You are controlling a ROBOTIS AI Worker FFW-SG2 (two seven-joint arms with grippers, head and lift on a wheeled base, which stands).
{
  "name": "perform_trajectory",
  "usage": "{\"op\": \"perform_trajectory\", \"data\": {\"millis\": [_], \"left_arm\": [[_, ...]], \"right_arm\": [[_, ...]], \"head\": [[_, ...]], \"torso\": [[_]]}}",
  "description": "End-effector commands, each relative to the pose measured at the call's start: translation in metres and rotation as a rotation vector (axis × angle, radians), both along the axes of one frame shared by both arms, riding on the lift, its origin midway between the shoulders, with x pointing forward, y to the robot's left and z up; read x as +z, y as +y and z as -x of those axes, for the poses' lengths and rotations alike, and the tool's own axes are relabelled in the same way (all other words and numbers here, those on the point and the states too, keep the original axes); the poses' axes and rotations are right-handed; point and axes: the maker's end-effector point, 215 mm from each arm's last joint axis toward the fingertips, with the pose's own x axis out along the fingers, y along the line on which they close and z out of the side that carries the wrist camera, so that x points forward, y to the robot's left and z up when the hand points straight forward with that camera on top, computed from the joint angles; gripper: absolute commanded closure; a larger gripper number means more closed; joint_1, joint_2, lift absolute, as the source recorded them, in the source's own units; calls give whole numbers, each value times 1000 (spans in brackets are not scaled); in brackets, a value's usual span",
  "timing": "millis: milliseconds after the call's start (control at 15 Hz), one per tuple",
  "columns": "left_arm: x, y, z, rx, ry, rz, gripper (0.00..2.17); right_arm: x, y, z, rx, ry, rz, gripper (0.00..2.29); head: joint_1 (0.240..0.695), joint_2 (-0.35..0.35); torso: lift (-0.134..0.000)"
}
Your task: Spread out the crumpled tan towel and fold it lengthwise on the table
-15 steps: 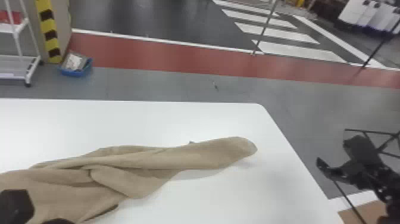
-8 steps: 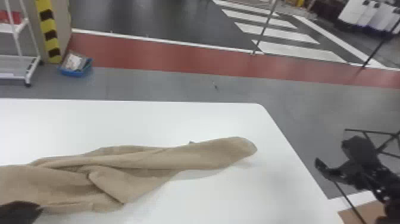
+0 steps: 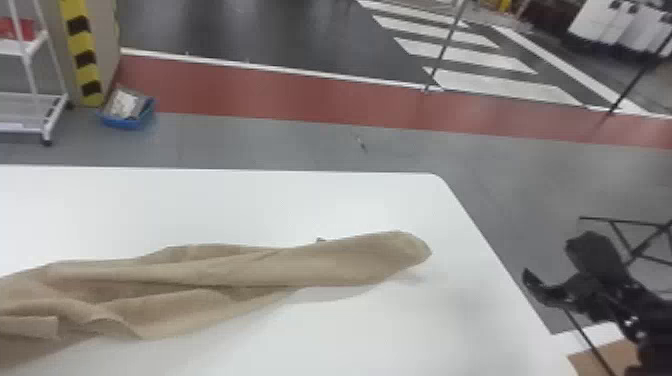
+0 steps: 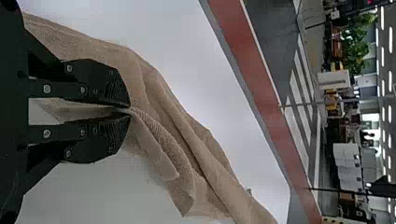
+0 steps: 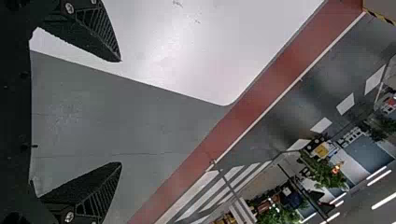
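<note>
Towel [image 3: 325, 267]: bunched, its tip short of table's [image 3: 350, 202] right edge
Left gripper [image 4: 130, 110]: over table, pinching towel
Right gripper [image 3: 550, 257]: at table's right edge, fingers wide
Margin: table surface beyond towel

Tan towel [image 3: 325, 265] on white table [image 3: 200, 210]

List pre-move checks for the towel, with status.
1. Left gripper has the towel: ok, jaws shut on it.
2. Right gripper ready to grasp: ok, jaws apart.
3. Right gripper at the towel: not ok, it is beyond the table's right edge.
4. Towel's right end on the table: ok, short of that edge.
5. Towel spread flat: not ok, bunched in long folds.
6. Whole towel on the table: cannot tell, it runs past the head view's left edge.
</note>
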Motion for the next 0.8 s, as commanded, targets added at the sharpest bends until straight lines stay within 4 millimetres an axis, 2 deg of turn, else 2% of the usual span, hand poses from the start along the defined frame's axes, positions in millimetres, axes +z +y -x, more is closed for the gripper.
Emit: {"op": "perform_trajectory", "data": {"millis": [0,200,333,400,533,733], "left_arm": [[-13,16,0,33,23,-37,103],[-10,36,10,45,27,-49,110],[-6,26,24,31,24,-50,110],[-2,15,29,20,15,-47,137],[5,-28,29,-43,-11,-39,157],[-4,-74,23,-77,23,-21,265]], "right_arm": [[-1,1,1,1,4,2,97],[-1,-3,4,-6,6,5,97],[-2,-4,4,-7,7,2,97],[-4,-2,2,-1,7,1,97],[-7,4,0,7,12,-2,97],[-8,2,4,3,15,0,97]], "head": [[695,-350],[695,-350],[695,-350],[695,-350],[695,-350],[695,-350]], "torso": [[-124],[-124],[-124],[-124],[-124],[-124]]}}
